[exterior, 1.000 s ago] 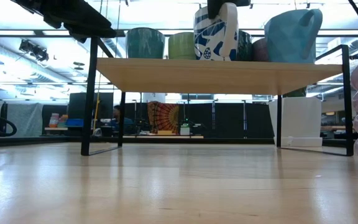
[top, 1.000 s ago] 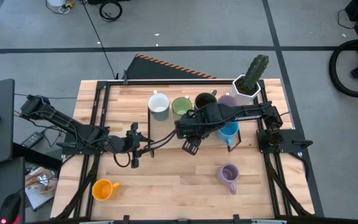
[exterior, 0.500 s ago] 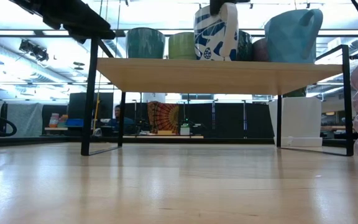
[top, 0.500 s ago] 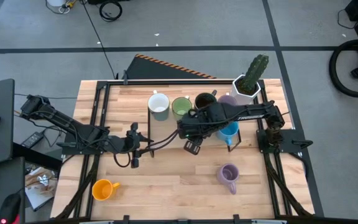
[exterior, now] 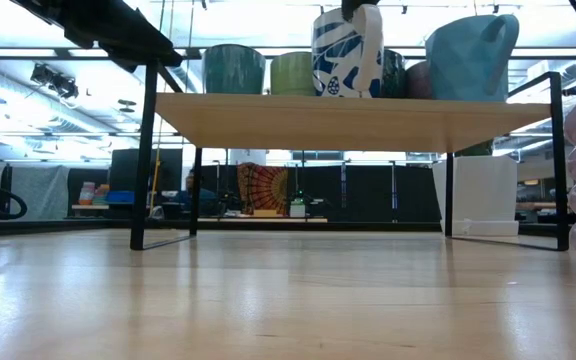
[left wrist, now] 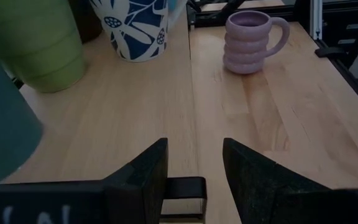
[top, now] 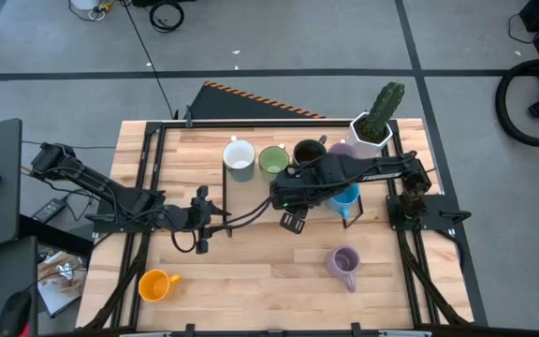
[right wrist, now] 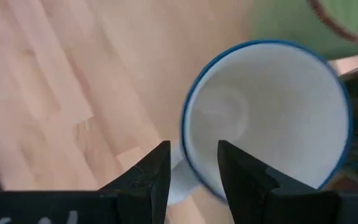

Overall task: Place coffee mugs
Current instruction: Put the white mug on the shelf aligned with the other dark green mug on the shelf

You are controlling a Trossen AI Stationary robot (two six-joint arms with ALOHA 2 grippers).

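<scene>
Orange mug (top: 156, 285) is lying alone at the lower left of the high view, well apart from the shelf (exterior: 348, 118), so it is judged still to be placed. Left gripper (top: 202, 245) is waiting left of centre, its fingers (left wrist: 143, 174) spread part-way on nothing over bare table (top: 251, 271). Along the upper middle, a row is already forming: white mug (top: 239, 157), green mug (top: 272, 161), brown mug (top: 309, 151) and a lavender mug (top: 343, 150), with the cactus pot (top: 370, 129) ending it at the upper right. Right gripper (top: 292, 221) is working just below that row, fingers (right wrist: 151, 177) straddling the rim of the patterned mug (right wrist: 266, 118), one inside and one outside; the mug is standing on the shelf in the low view, so this placement is judged nearly finished, the mug already released. Blue mug (top: 344, 197) is sitting beside it. Second lavender mug (top: 343, 266) is standing at the lower right, also judged outstanding.
</scene>
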